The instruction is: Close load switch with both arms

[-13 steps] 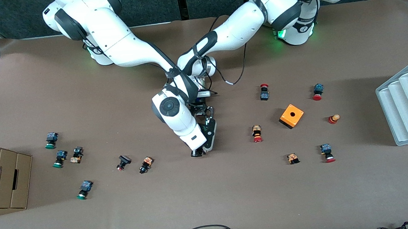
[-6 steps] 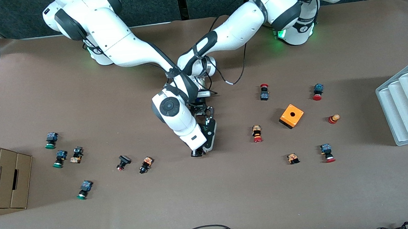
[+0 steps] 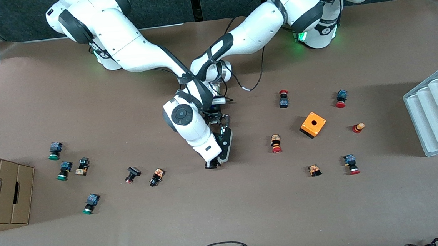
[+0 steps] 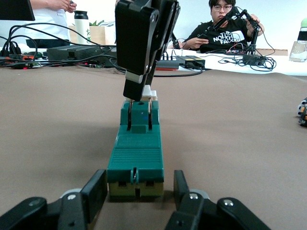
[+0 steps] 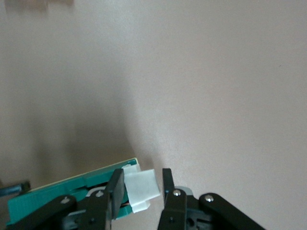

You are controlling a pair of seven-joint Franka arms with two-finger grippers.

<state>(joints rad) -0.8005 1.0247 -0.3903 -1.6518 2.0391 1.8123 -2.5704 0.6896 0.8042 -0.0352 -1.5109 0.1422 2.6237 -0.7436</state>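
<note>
Here both grippers clamp the load switch.

High front camera faces both arms; wrist cameras sit close — sharing the load switch.

White jointed arms — black bands, loose cables, green-lit bases.

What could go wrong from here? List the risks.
1. The right gripper pinches only the tip of the white slider; it may slip off when pushed.
2. The left gripper clamps just one end of the switch, so the push could pivot or drag it along the table.
3. The two arms cross closely above the switch; a sideways correction might make them collide.
</note>
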